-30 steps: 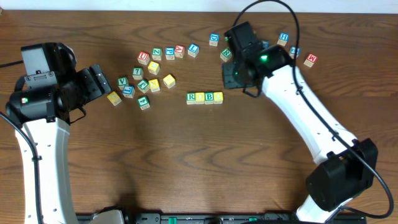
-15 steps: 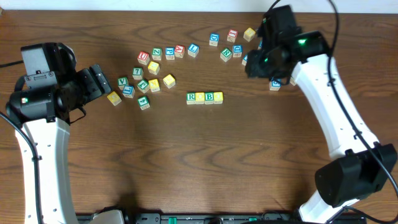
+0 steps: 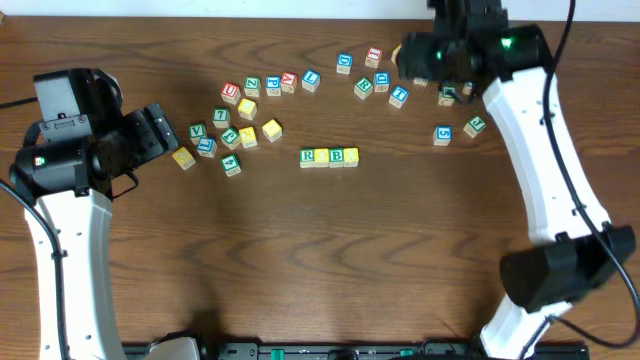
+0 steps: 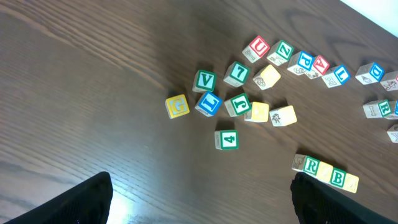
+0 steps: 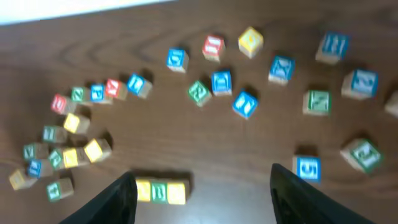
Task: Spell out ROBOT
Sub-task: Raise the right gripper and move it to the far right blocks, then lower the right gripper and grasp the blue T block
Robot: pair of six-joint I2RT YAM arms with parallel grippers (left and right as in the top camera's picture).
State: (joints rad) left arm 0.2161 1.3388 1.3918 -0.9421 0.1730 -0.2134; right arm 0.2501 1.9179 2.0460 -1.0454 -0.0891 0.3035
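The left gripper [image 3: 160, 128] hangs by the left edge of the desk [image 3: 300, 250] exactly as it did a second ago, with its fingers spread wide and nothing between them. Just right of it lies a loose cluster of cubes [image 3: 232, 128], untouched over that second.

Near the middle of the desk the row stands as before: green R cube [image 3: 308, 156], first yellow cube [image 3: 322, 157], green B cube [image 3: 337, 156], second yellow cube [image 3: 351, 157]. All four touch in a straight line that reads R-O-B-O.

What has changed is on the right. A second ago the right arm was low over the cubes just right of the row. It has since swung out to the far edge, toward the far-right corner. The right gripper [image 5: 202, 179] has gone from nearly clenched to released, and its wrist view shows the fingers apart with nothing held between them. With the arm out of the way, a blue 5 cube [image 3: 443, 134] and a green-lettered cube [image 3: 475, 126] now show beyond the row's right end.

Judging from this, four of the five letters are laid and only the T is wanting at the row's right end. The arm seems to be backing off to look over the scattered blue-lettered cubes [image 5: 222, 81] along the far edge. Which of them is the T cube I cannot tell, because the wrist view is blurred.
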